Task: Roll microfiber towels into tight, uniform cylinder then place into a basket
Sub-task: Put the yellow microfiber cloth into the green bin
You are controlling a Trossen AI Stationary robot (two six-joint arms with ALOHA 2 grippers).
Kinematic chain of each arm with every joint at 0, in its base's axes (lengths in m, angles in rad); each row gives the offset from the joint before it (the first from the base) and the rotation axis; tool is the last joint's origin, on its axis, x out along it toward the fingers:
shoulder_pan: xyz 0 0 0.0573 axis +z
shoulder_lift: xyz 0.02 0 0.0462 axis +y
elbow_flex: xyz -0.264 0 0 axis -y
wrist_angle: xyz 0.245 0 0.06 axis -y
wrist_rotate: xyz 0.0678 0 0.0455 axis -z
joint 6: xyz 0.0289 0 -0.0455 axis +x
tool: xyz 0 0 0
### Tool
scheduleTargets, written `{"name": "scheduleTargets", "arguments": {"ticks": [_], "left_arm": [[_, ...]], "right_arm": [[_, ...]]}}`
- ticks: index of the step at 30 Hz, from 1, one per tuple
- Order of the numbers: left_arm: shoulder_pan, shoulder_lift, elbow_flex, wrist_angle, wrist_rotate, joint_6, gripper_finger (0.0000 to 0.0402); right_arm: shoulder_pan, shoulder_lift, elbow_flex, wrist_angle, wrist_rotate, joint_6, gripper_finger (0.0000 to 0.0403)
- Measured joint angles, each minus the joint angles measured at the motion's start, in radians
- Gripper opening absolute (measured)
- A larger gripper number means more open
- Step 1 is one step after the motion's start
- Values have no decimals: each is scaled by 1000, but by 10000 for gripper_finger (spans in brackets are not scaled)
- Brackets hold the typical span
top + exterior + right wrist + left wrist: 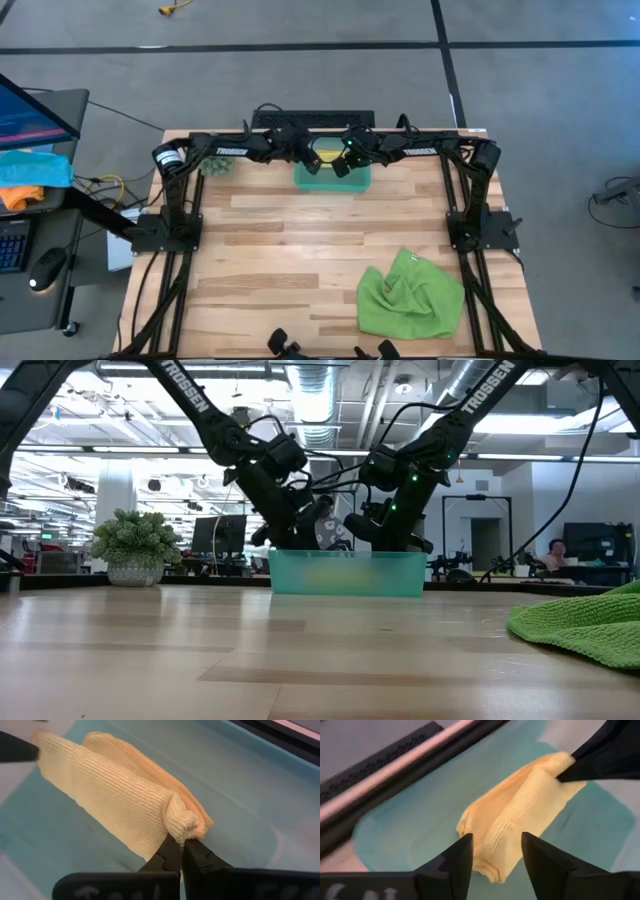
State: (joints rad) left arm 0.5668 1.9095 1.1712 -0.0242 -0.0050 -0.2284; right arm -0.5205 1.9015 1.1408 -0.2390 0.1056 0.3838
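Now, yellow towel (115,795): rolled, inside basket (333,182)
Left claw (492,852): open, straddling roll
Right claw (181,854): pinching roll's end

Two soft microfiber towels: one rolled yellow knit towel (125,795) at the grippers, one crumpled light green towel (410,295) well apart. One shallow translucent teal plastic basket (347,574). One potted plant (135,547).
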Motion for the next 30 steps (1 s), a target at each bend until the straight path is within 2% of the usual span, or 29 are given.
{"name": "scheduleTargets", "arguments": {"ticks": [7, 17, 23, 30], "left_arm": [[12, -102, 0, -64, -17, 83, 162], [-13, -265, 0, -211, -94, 169, 149], [-38, -311, 0, -251, -142, 184, 148], [-56, -331, 0, -308, -156, 184, 148]], "right_arm": [[1, 0, 0, -6, -4, 9, 33], [1, -2, 5, -26, -3, 10, 108], [1, -5, 85, -129, -3, 4, 162], [1, -27, 141, -233, 0, -19, 192]]}}
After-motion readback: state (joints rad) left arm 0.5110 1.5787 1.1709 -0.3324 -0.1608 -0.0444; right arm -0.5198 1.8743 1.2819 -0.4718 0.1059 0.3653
